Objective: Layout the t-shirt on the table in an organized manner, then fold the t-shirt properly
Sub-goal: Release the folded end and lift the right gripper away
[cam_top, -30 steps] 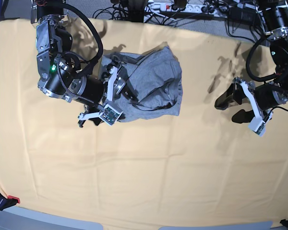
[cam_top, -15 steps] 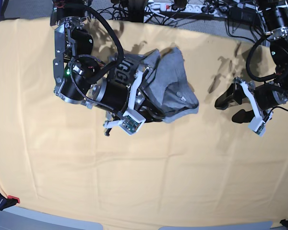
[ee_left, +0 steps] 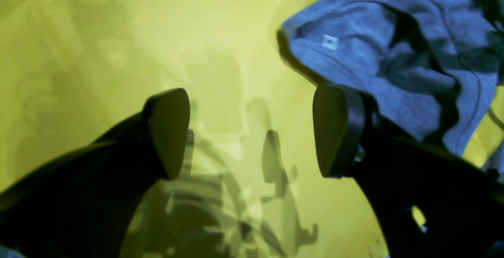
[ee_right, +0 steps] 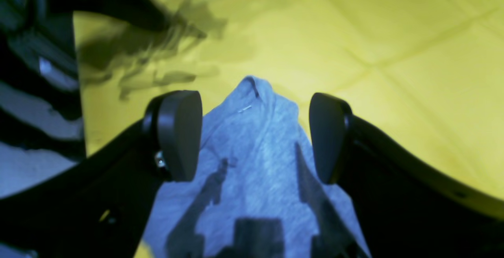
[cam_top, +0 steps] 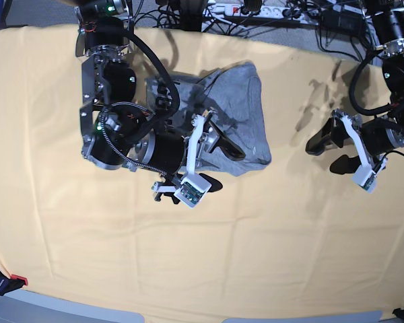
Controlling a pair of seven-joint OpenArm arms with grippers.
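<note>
The grey t-shirt (cam_top: 241,111) lies bunched up on the yellow-orange table (cam_top: 256,256), towards the far middle. My right gripper (cam_top: 218,165) hangs open at the heap's near edge. In the right wrist view a fold of the t-shirt (ee_right: 252,159) lies under and between the wide-apart fingers of the right gripper (ee_right: 254,136), without being pinched. My left gripper (cam_top: 329,153) is open over bare cloth to the right of the shirt. In the left wrist view the left gripper (ee_left: 252,132) has nothing between its fingers, and the t-shirt (ee_left: 393,53) lies beyond its right finger.
Cables and a power strip (cam_top: 256,10) run along the table's far edge. A red-tipped clamp (cam_top: 13,279) sits at the near left corner. The right arm's body (cam_top: 121,134) covers the shirt's left part.
The right arm swung across the shirt towards the near side, and its gripper now stands open. The heap changed shape and shifted. The left arm barely moved.
</note>
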